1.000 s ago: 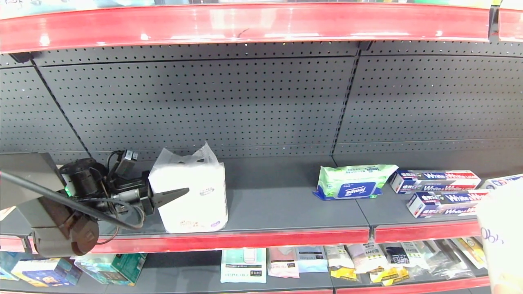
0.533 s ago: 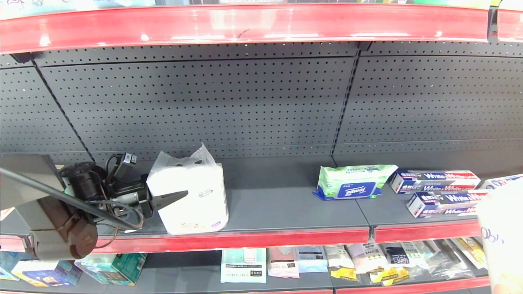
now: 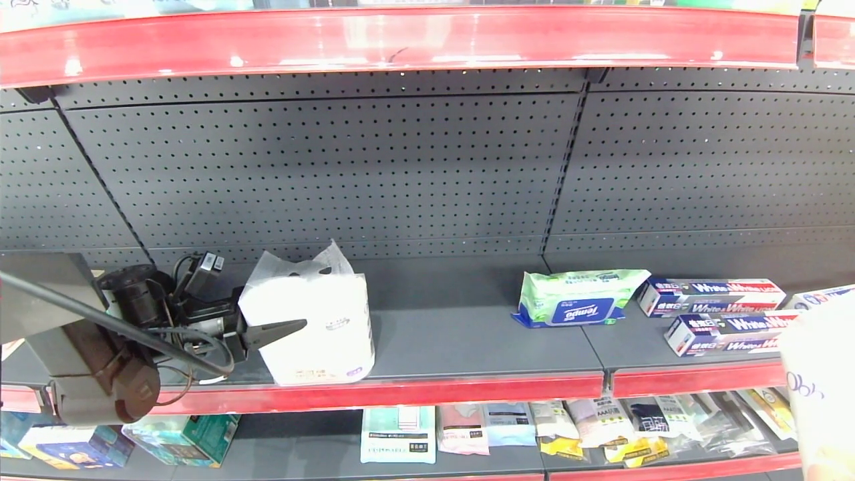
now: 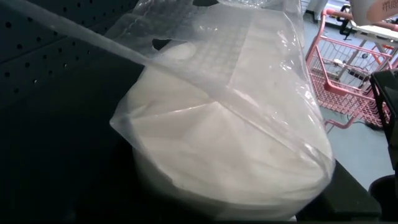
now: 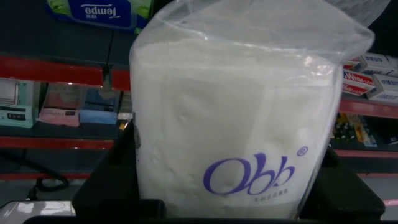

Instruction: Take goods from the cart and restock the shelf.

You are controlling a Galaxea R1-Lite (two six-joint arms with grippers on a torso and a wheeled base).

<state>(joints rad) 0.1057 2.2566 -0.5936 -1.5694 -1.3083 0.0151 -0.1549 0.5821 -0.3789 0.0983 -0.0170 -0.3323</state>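
Tissue pack (image 3: 320,321) has sunk slightly onto shelf (image 3: 467,334), front-left, L gripper (image 3: 284,326) fingers pinching it; let go gently & back straight out, while R gripper (image 5: 233,193) clamps 2nd pack (image 5: 230,112) off to the right

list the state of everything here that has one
left roll pack, upright on the shelf
left claw, astride that pack, grip unclear
right roll pack, held in the air
right claw, shut on it
wipes pack, lying flat
toothpaste boxes, lying flat, closed
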